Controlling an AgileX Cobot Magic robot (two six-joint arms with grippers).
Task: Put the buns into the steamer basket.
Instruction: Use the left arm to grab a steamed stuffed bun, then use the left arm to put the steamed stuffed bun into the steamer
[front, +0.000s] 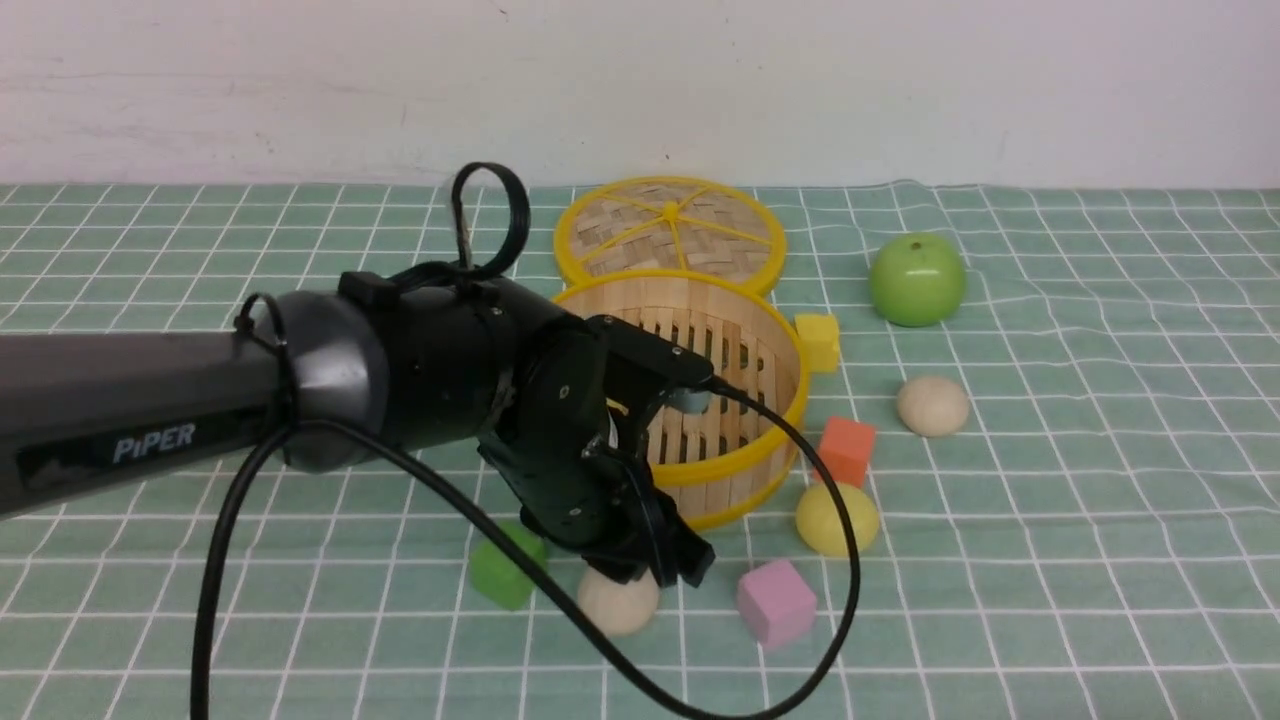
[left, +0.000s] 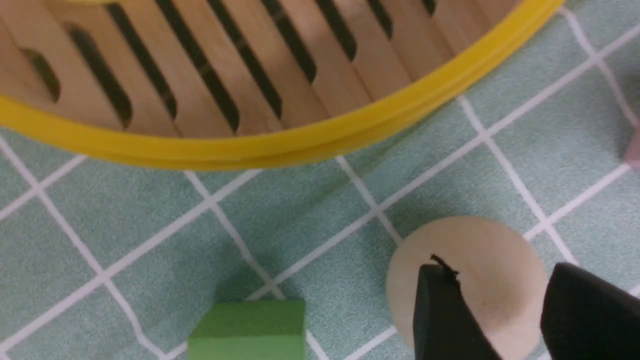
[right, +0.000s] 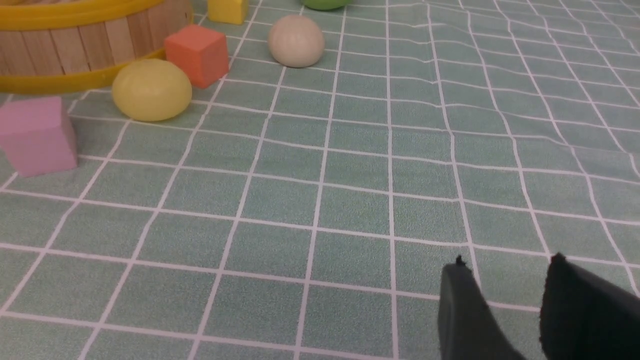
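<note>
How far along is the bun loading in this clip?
Done: a yellow bun is in the basket, partly hidden by the arm. In hand: the left pincer stands open over a beige bun on the cloth. Left: that one, the other yellow bun and the other beige bun.

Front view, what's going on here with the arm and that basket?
The left gripper hovers open over a beige bun lying on the cloth just in front of the steamer basket. A yellow bun and another beige bun also lie outside the basket. The right gripper is open and holds nothing, away from them.
</note>
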